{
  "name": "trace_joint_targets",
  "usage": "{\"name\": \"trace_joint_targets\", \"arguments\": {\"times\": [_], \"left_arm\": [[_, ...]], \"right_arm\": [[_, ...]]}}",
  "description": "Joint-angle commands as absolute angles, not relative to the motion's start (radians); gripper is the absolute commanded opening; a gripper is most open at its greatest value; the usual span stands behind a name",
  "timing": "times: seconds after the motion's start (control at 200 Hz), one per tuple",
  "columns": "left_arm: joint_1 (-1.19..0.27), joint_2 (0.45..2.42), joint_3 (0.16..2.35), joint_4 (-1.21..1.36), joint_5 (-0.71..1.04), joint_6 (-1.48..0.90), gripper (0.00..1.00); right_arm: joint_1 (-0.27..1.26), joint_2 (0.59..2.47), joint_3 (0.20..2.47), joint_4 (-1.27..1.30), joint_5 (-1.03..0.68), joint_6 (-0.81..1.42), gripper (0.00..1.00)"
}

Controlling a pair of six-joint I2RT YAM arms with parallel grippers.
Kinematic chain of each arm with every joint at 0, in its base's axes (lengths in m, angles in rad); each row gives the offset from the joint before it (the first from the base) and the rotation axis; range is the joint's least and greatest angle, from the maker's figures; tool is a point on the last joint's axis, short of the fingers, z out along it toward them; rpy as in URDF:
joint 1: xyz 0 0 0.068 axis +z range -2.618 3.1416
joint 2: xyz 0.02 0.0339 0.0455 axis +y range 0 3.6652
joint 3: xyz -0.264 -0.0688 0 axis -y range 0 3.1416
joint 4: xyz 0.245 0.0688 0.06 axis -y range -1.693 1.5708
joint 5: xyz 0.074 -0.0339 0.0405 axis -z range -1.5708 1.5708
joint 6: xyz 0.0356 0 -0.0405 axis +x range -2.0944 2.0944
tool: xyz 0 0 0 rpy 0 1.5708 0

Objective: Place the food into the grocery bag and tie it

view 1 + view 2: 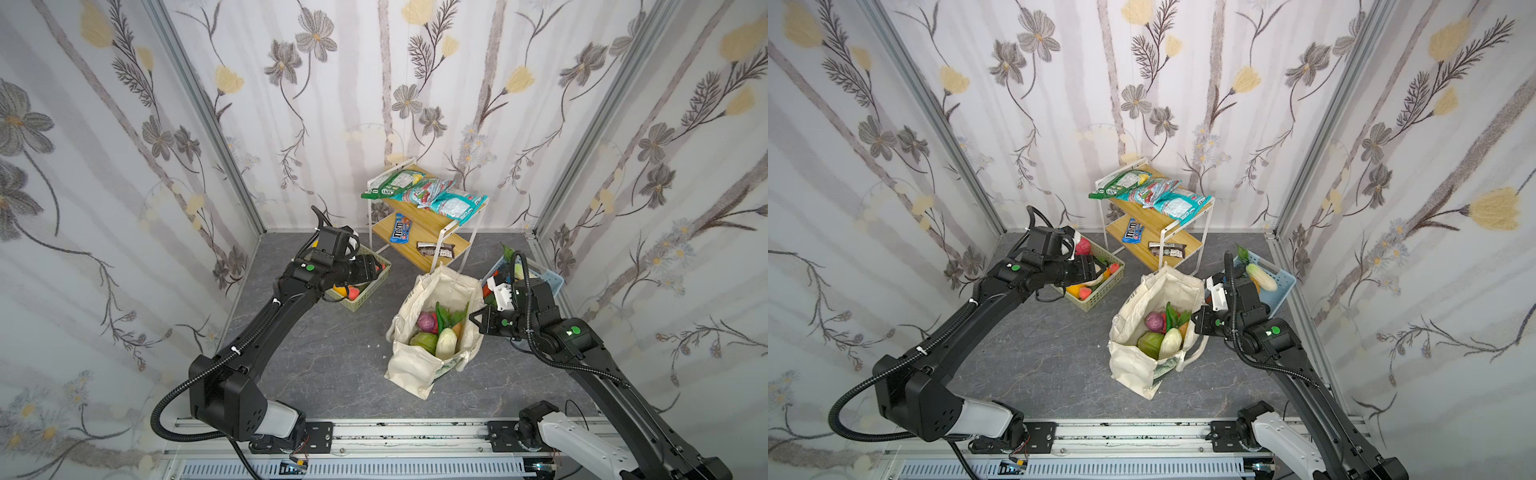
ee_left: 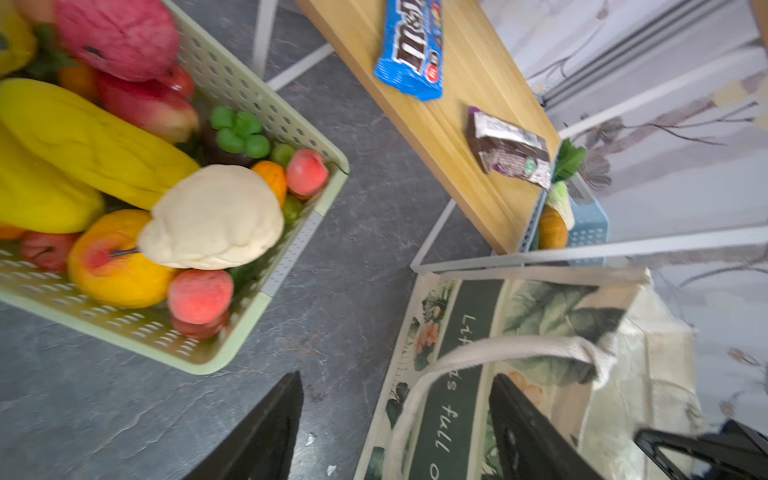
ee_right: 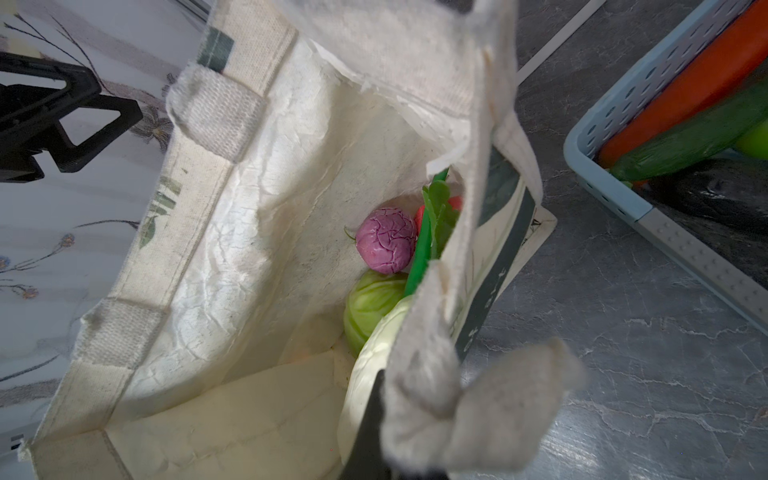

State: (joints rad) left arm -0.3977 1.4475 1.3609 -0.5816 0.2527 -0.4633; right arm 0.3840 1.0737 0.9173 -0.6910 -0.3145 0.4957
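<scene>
The grocery bag (image 1: 419, 365) (image 1: 1133, 372) stands open in the middle of the floor. Inside lie food pieces: a purple cabbage (image 3: 386, 241), a green cabbage (image 3: 370, 303) and a pale napa cabbage (image 1: 446, 343). My right gripper (image 1: 473, 318) (image 3: 415, 465) is shut on the bag's white rope handle (image 3: 490, 399) at its right rim. My left gripper (image 1: 374, 270) (image 2: 397, 378) hangs open above the pale green basket (image 1: 361, 303) (image 2: 249, 320), nothing between its fingers. More food fills that basket: yellow pieces (image 2: 83, 137), a cream one (image 2: 216, 216), red ones (image 2: 199, 295).
A light blue basket (image 1: 552, 282) (image 3: 623, 124) with vegetables sits right of the bag, close behind my right wrist. A white-framed wooden shelf rack (image 1: 428, 232) with snack packets and candy bars stands at the back. Floral walls close in on three sides.
</scene>
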Motion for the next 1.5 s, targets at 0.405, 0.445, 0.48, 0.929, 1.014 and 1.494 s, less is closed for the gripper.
{"name": "trace_joint_targets", "arguments": {"times": [0.405, 0.445, 0.48, 0.929, 1.014, 1.494], "left_arm": [[-0.255, 1.562, 1.362, -0.628, -0.164, -0.522, 0.72], [-0.242, 1.580, 1.364, -0.613, -0.139, -0.529, 0.72], [-0.231, 1.598, 1.369, -0.604, -0.126, -0.535, 0.72], [-0.199, 1.814, 1.447, -0.460, -0.045, -0.610, 0.71], [-0.198, 1.851, 1.484, -0.439, -0.040, -0.614, 0.71], [-0.198, 1.987, 1.552, -0.393, -0.047, -0.613, 0.66]], "right_arm": [[0.390, 1.063, 0.936, -0.665, -0.319, 0.488, 0.00], [0.391, 1.064, 0.938, -0.663, -0.319, 0.487, 0.00], [0.393, 1.066, 0.939, -0.660, -0.319, 0.488, 0.00], [0.424, 1.069, 0.929, -0.638, -0.313, 0.506, 0.01], [0.429, 1.066, 0.927, -0.637, -0.310, 0.511, 0.01], [0.439, 1.061, 0.924, -0.637, -0.300, 0.520, 0.02]]}}
